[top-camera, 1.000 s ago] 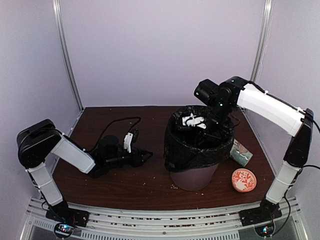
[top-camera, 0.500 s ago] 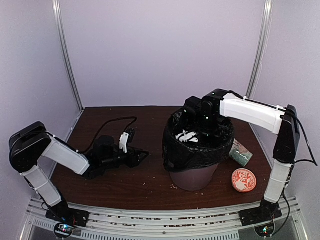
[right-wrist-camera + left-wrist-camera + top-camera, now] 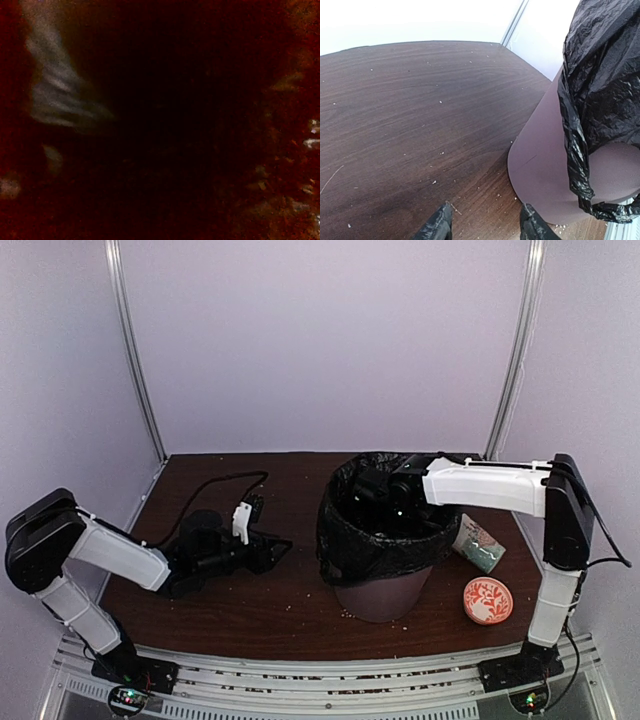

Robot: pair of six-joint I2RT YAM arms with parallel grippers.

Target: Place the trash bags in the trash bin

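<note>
Since the earlier frame the right arm (image 3: pixel 480 485) has lowered, carrying the right gripper, clenched, into the trash bin (image 3: pixel 385 592) and out of sight. The bin stands upright mid-table (image 3: pixel 250 615), with a black trash bag (image 3: pixel 365 540) draped over its rim. The left gripper (image 3: pixel 486 227), fingers parted and empty, lies low beside the bin.

The left arm (image 3: pixel 115 552) lies low and stretched forward, left gripper (image 3: pixel 274 548) fingers parted and empty; the right arm (image 3: pixel 485 485) reaches level leftward, right gripper (image 3: pixel 378 495) closed.
</note>
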